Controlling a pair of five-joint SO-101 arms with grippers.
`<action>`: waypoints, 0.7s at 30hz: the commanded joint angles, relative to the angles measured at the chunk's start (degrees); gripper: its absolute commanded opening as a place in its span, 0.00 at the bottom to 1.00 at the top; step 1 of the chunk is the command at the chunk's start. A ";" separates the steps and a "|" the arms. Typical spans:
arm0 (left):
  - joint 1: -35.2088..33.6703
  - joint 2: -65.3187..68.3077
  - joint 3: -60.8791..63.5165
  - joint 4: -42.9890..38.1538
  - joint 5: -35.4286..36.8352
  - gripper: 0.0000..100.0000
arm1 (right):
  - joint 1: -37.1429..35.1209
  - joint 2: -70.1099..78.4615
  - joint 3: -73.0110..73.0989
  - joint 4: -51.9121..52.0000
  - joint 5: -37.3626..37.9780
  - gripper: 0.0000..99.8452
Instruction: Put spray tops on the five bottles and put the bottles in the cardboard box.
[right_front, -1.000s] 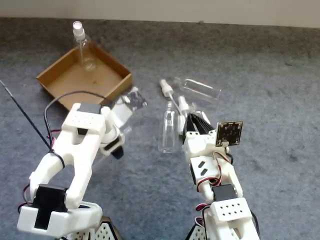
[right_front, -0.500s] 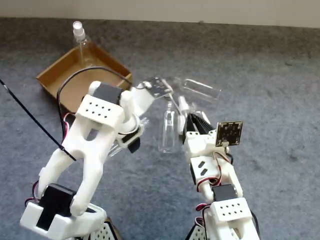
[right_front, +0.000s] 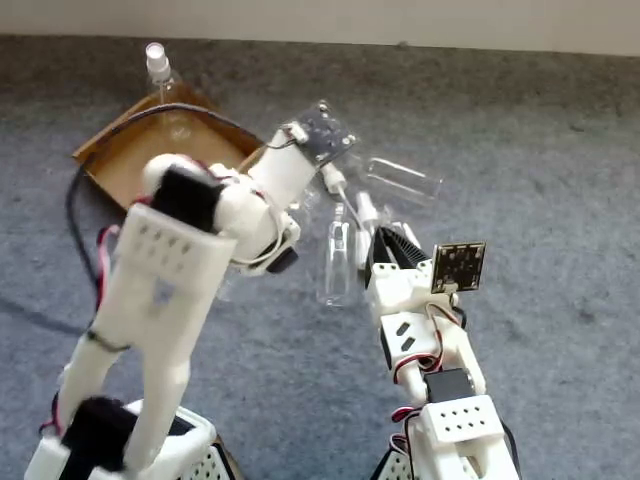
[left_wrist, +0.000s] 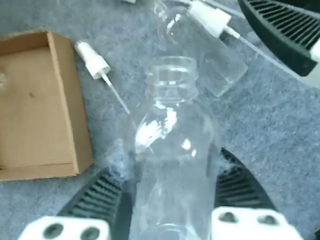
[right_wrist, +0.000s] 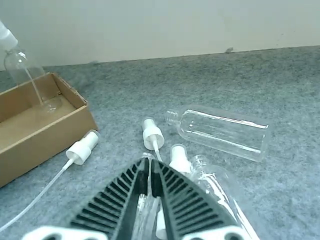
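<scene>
Bottle (left_wrist: 172, 150), clear and capless, in the pinch of the left hand (left_wrist: 172, 195); right hand (right_wrist: 150, 181) pressed together.

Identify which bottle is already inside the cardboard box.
The spray-topped bottle standing in the cardboard box's far corner. The rest are outside: one open bottle in the left tool, others lying on the carpet.

Grey carpeted surface (right_front: 560, 150), pale plain wall (right_wrist: 165, 25) along its far edge
</scene>
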 joint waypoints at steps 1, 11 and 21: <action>0.84 -9.19 -3.21 0.18 0.18 0.05 | -0.22 -0.57 3.30 -1.71 -0.26 0.01; 0.75 -27.30 11.38 -1.23 0.00 0.05 | -0.22 -0.57 3.30 -1.71 -0.26 0.01; 0.31 -47.16 37.23 -18.46 0.00 0.05 | 0.04 -0.57 2.95 -1.71 -0.18 0.01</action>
